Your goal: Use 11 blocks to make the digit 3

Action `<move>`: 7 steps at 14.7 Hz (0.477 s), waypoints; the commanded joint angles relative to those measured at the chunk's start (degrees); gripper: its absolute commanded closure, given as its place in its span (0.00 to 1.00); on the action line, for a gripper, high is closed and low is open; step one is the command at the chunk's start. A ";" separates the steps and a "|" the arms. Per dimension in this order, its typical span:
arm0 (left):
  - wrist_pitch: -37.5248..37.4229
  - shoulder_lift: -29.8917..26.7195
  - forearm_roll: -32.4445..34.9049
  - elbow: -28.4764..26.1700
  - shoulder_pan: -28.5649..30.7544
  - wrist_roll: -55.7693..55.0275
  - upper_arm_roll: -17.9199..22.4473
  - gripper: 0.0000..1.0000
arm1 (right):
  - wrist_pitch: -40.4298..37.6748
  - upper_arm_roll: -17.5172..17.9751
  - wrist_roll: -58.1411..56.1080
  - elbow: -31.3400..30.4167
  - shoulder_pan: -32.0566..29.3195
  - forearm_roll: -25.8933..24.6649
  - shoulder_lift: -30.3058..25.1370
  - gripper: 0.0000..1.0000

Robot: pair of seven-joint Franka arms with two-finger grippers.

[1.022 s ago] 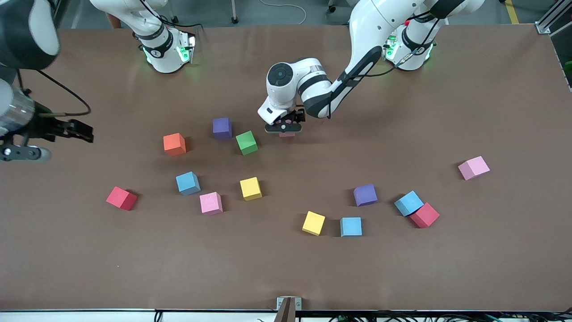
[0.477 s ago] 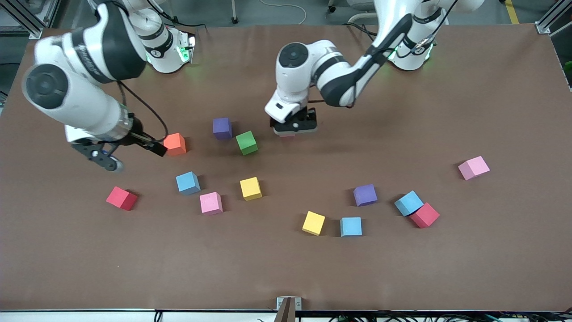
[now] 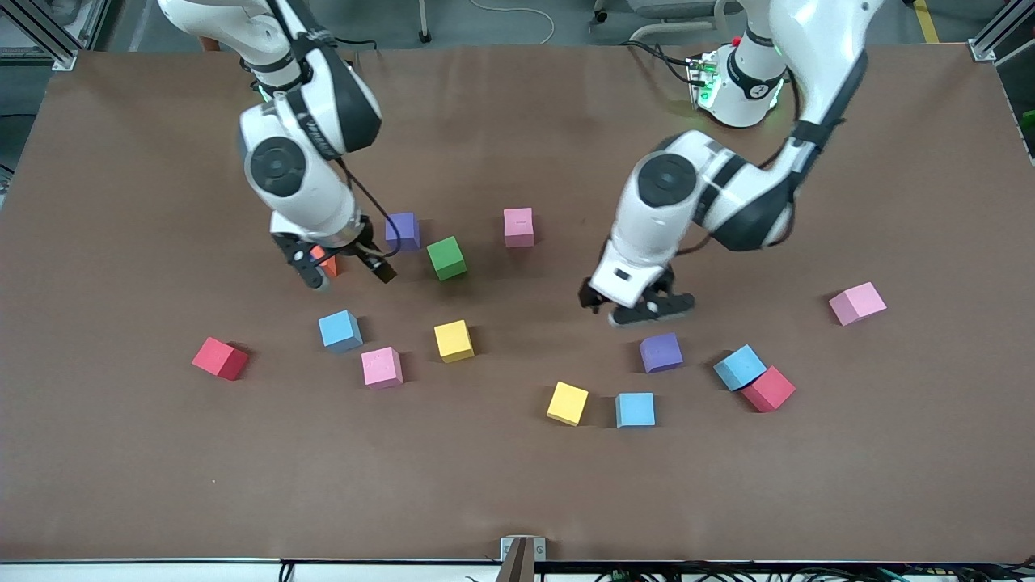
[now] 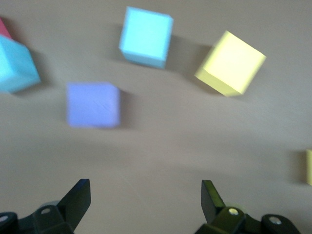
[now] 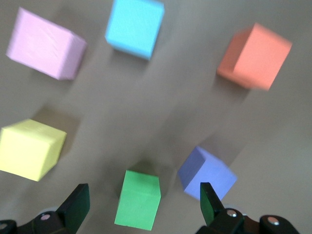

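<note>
Clearly spread wide, left gripper (image 3: 639,305): fingers (image 4: 78,200) apart, holding nothing, hanging over bare table (image 3: 517,485) just beside a purple cube (image 3: 661,352). Likewise wide apart and empty, right gripper (image 3: 344,267), fingers (image 5: 78,202) either side of a gap, over bare table near the green cube, with no contact visible.

No digit 3 yet: blocks scattered singly, no long axis to read.
- Toward the right arm's end: red (image 3: 220,358), blue (image 3: 340,331), pink (image 3: 382,367), yellow (image 3: 454,340).
- Farther from the front camera: purple (image 3: 402,231), green (image 3: 446,258) just beside it, pink (image 3: 518,227) apart from both.
- Nearer the front camera: yellow (image 3: 568,403) just beside blue (image 3: 635,410).
- Toward the left arm's end: blue (image 3: 739,367) touching red (image 3: 769,389), and pink (image 3: 857,303) well apart.

Most turned at differing angles to the table edge.
</note>
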 commanded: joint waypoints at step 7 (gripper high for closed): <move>-0.52 12.30 0.16 9.62 6.90 15.76 -0.30 0.03 | 10.46 -0.77 13.28 -5.85 10.12 0.75 4.61 0.00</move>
